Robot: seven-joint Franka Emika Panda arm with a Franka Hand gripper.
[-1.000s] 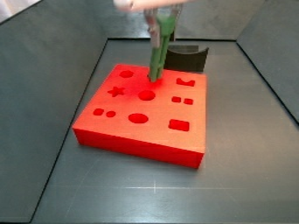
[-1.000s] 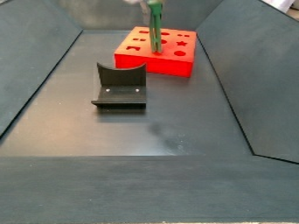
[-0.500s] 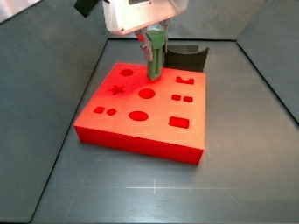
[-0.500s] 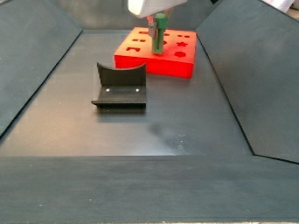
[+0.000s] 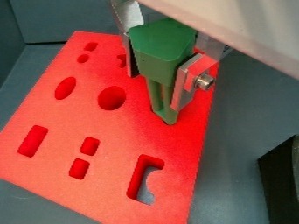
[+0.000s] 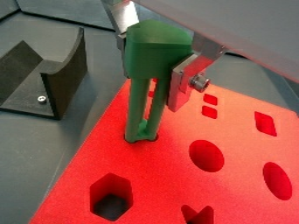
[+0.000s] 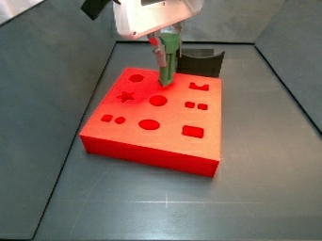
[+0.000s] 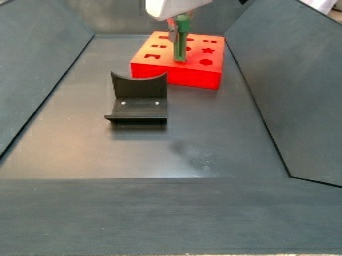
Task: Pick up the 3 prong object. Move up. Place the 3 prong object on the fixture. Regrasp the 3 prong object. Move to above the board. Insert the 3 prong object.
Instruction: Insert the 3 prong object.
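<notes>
Grip matters now: your two-finger gripper (image 6: 162,63) pinches the small green plastic three-prong piece (image 6: 149,79) by its thick upper body, prongs entering a slot at the far edge of the flat red-orange board (image 6: 176,188). Rigid, light, probably slick; thin prongs could snap.

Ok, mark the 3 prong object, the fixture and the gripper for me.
3 prong object (image 6: 142,87): wrist view, on its upright green body.
fixture (image 8: 136,97): side view, on its dark upright wall.
gripper (image 5: 163,68): wrist view, between the fingertips, closed on the green piece over the board.
</notes>
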